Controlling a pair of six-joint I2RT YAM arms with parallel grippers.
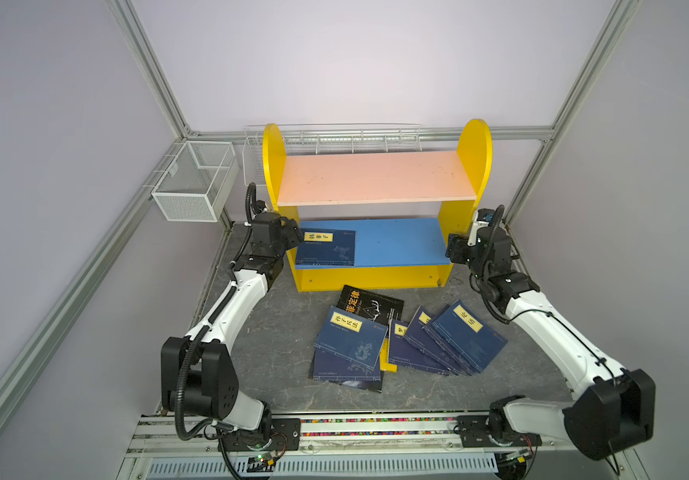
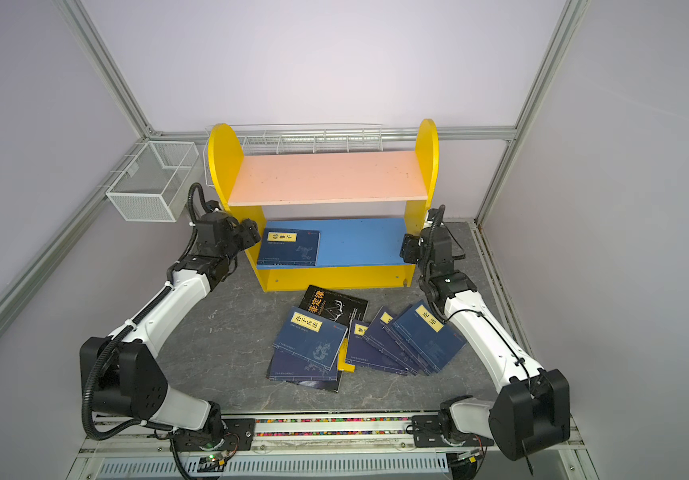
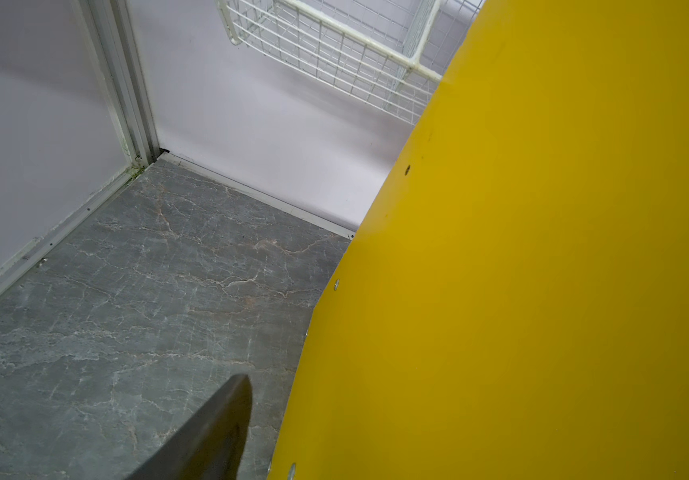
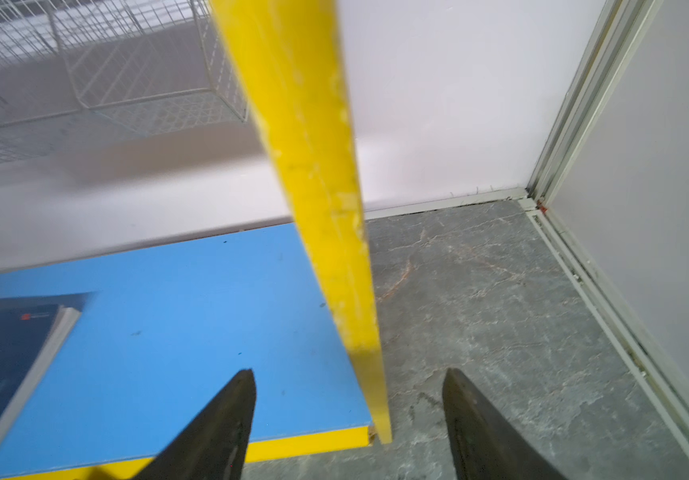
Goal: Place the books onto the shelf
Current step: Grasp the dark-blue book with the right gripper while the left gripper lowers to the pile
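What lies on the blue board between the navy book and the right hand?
Nothing: the blue board is bare from the navy book to the right hand, in both top views.

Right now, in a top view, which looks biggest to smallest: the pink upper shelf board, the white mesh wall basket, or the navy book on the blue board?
Pink upper shelf board
White mesh wall basket
Navy book

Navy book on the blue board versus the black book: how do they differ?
The navy book lies on the blue board, uncovered; the black book lies on the table, partly under another book. The navy book has a yellow title label; the black book, large orange lettering. Both lie flat.
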